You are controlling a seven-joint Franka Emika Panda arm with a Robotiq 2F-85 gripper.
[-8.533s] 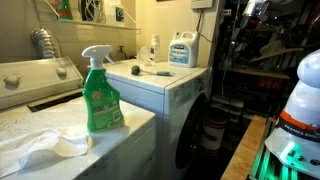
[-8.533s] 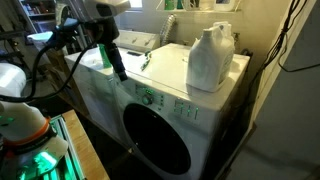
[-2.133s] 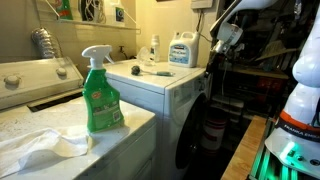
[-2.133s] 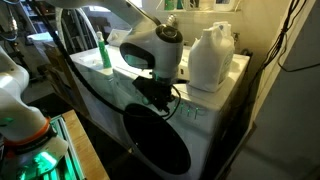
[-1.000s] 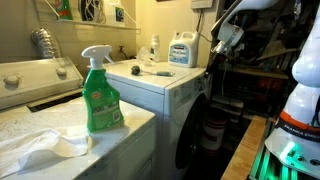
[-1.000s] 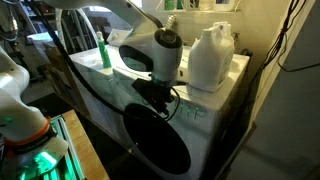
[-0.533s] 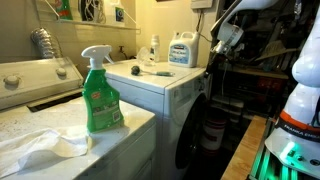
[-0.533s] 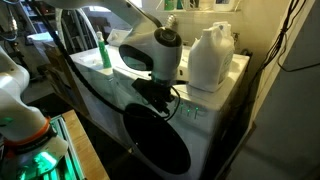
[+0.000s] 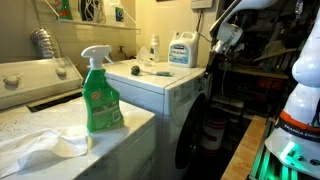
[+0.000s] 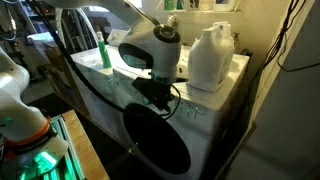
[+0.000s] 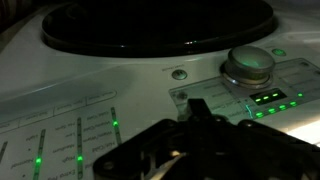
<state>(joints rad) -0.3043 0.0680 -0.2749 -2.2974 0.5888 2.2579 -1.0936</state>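
While the gripper [image 10: 160,97] sits at the control panel [image 11: 90,120] of the front-load washer [image 10: 215,122], wrist view shows its dark fingers [image 11: 200,115] bunched low in frame. Their tip is just beside the lit green LEDs [image 11: 262,97] and below the dial knob [image 11: 248,64]. The fingers are clenched.

A small round button [image 11: 179,73] sits beside the knob. The door glass [image 11: 150,25] is dark, so drum contents aren't visible.

The white detergent jug [image 10: 210,58] stands capped on the washer top; it's opaque, so the fill can't be seen. A spray bottle [image 9: 100,92] with green liquid stands on the neighbouring white appliance top [image 9: 135,122], with a white cloth [image 9: 45,148] just beside it.

The arm's white wrist housing [image 10: 155,50] blocks part of the panel in an exterior view.
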